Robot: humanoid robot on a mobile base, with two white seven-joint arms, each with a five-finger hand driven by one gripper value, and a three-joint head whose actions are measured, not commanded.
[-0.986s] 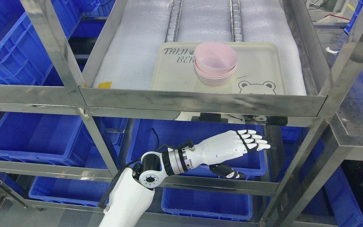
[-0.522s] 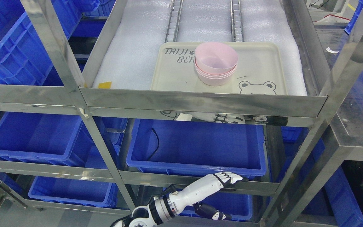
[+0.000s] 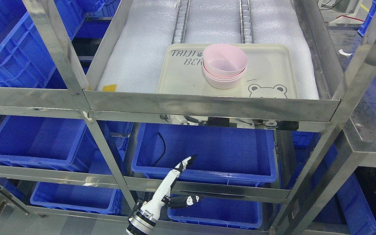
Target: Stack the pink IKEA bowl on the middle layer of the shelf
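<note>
Cream tray has dark print at top left: "TAIJI" over "BEA", rest probably hidden behind stacked pink bowls. Bear face drawing lower right. No other readable text.

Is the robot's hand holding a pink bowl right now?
No: the left hand hangs empty low before the blue bins, while the pink bowls sit stacked on the tray.

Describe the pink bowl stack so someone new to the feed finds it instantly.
Start at the stainless steel shelf rack and its upper tier lined with white foam. On it lies a cream rectangular plastic tray printed with a bear face. The stack of pale pink plastic bowls stands near the tray's middle, the only pink item among blue plastic bins below.
</note>
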